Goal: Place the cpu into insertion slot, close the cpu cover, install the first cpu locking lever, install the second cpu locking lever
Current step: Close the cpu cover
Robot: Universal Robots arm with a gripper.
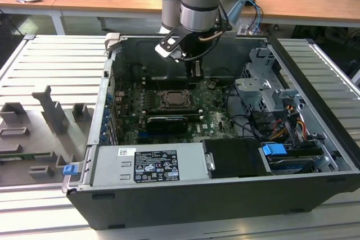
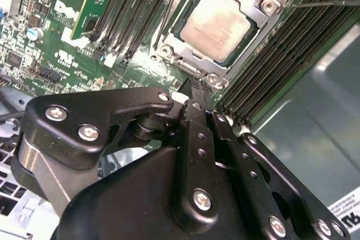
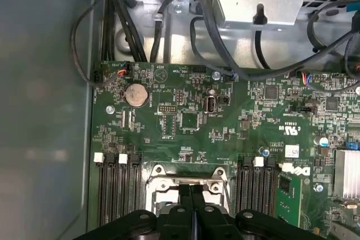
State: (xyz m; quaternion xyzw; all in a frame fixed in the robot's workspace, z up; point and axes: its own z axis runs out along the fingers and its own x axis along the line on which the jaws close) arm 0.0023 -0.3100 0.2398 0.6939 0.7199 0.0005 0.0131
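The cpu (image 2: pixel 216 23), pale and square, lies in the insertion slot (image 1: pixel 177 100) on the green board. The silver cpu cover (image 2: pixel 254 33) lies flat around it, framing its face. My gripper (image 2: pixel 194 85) is shut, its black fingers (image 3: pixel 191 195) pressed together with nothing seen between them. The tips hover at the socket's edge, just off the cover's corner. In the exterior view the gripper (image 1: pixel 195 72) hangs inside the case behind the slot. A thin metal lever rod (image 2: pixel 326 3) runs out from one corner of the socket.
Black memory slots (image 2: pixel 129 9) flank the socket on both sides. The grey power supply (image 1: pixel 149 164) fills the case front and a drive cage (image 1: pixel 264 82) with cables stands on the exterior view's right. Black cables (image 3: pixel 208 37) loop above the board. Case walls surround everything.
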